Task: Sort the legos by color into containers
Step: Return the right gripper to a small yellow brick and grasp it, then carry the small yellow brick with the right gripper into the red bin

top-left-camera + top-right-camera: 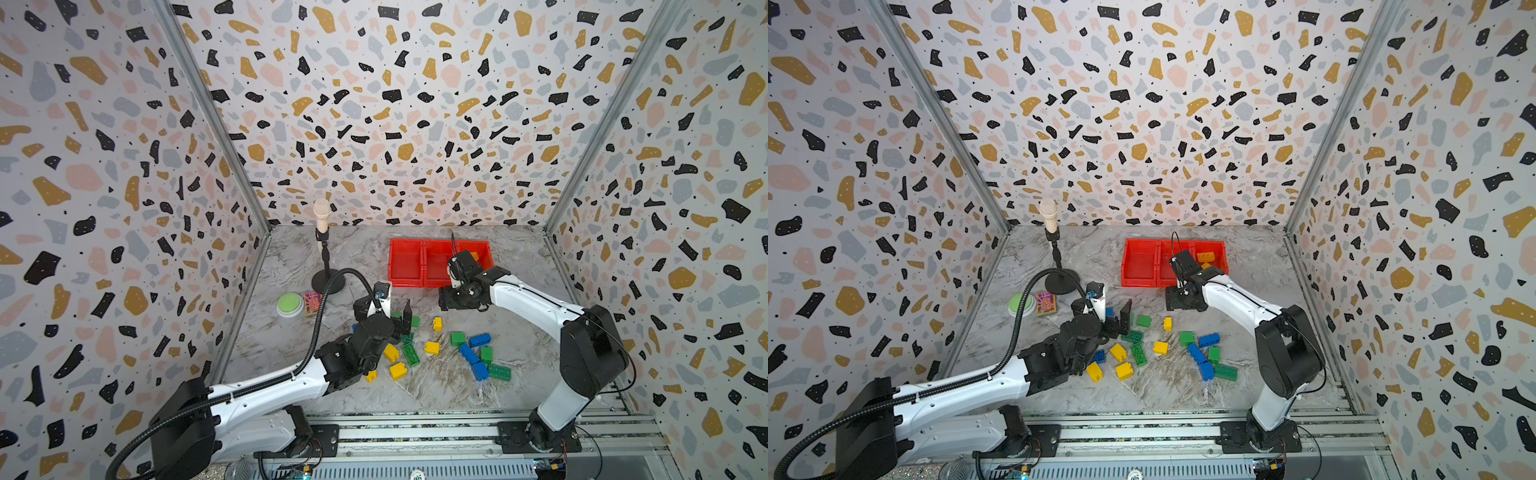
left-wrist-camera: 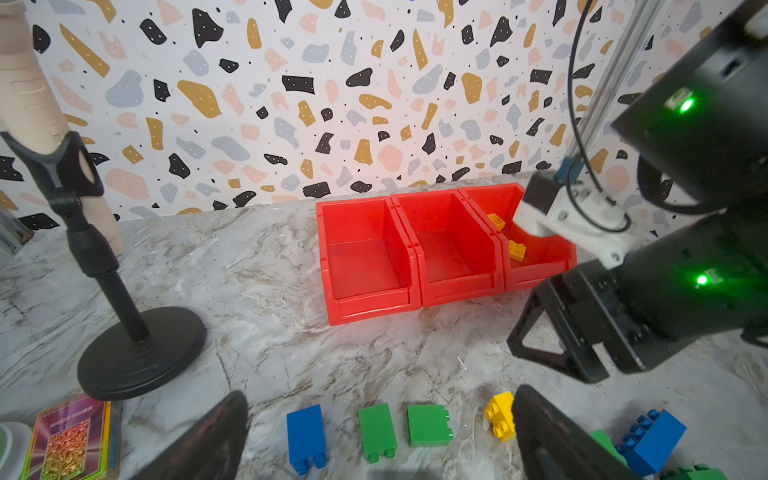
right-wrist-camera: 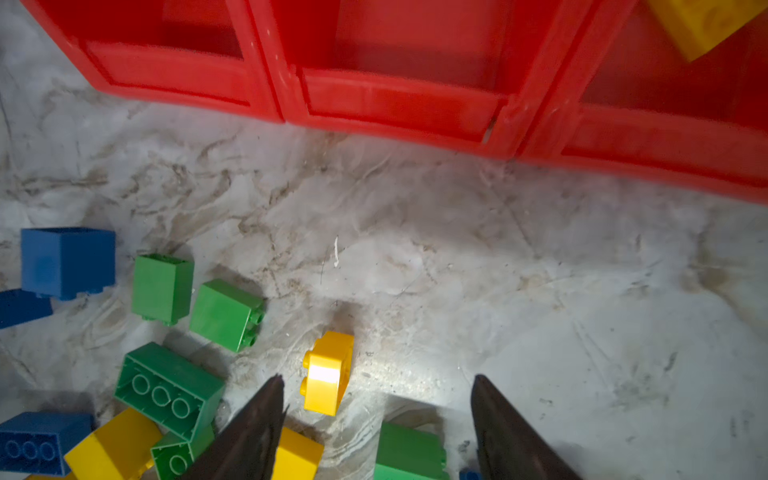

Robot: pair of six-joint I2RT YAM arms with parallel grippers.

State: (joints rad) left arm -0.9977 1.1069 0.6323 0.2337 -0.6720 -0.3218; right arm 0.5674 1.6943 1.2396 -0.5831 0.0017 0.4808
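Calls for a short reach toward 6 o'clock in a top view, from parted, empty right gripper (image 1: 444,304) to 1 yellow lego (image 1: 437,323), long axis 12-to-6.

- Three joined red containers (image 3: 399,104) stand in a row on the marbled surface (image 3: 436,232); one end bin holds a yellow lego (image 3: 702,25).
- The right end effector (image 3: 378,378) has its two dark fingers (image 3: 249,432) spread wide.
- A small yellow brick (image 3: 328,374) lies between the fingertips, close to one.
- Beside it is a loose cluster: a blue brick (image 3: 68,262), two green bricks (image 3: 162,289) next to each other, and a long green brick (image 3: 168,390) with its hollow underside showing.
- More yellow, blue and green pieces are cut off at the frame's edge.
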